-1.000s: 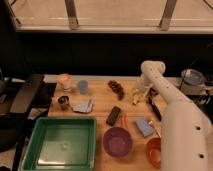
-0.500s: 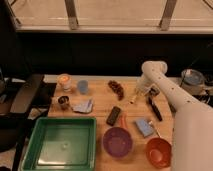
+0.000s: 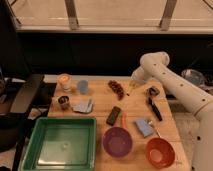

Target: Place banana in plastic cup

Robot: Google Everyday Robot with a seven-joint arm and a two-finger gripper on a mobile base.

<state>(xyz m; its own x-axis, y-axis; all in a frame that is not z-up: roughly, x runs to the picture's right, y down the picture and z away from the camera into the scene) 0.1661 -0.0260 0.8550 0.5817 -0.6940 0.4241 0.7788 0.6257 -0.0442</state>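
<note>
The banana (image 3: 131,89), small and pale yellow, hangs from my gripper (image 3: 132,85) just above the wooden table, to the right of the dark grape bunch (image 3: 116,88). The gripper reaches down from the white arm (image 3: 165,80) that comes in from the right, and it is shut on the banana's upper end. The light blue plastic cup (image 3: 82,87) stands upright at the back left of the table, well to the left of the gripper, with the grapes in between.
A pale orange-white cup (image 3: 64,80) and a small dark metallic cup (image 3: 63,101) stand left of the blue cup. A green tray (image 3: 60,145), grey packet (image 3: 84,105), black bar (image 3: 114,115), purple bowl (image 3: 117,141), orange bowl (image 3: 160,151) and blue sponge (image 3: 144,126) lie in front.
The arm has risen and drawn back from the table. The banana has left its spot on the tabletop and hangs at the gripper.
</note>
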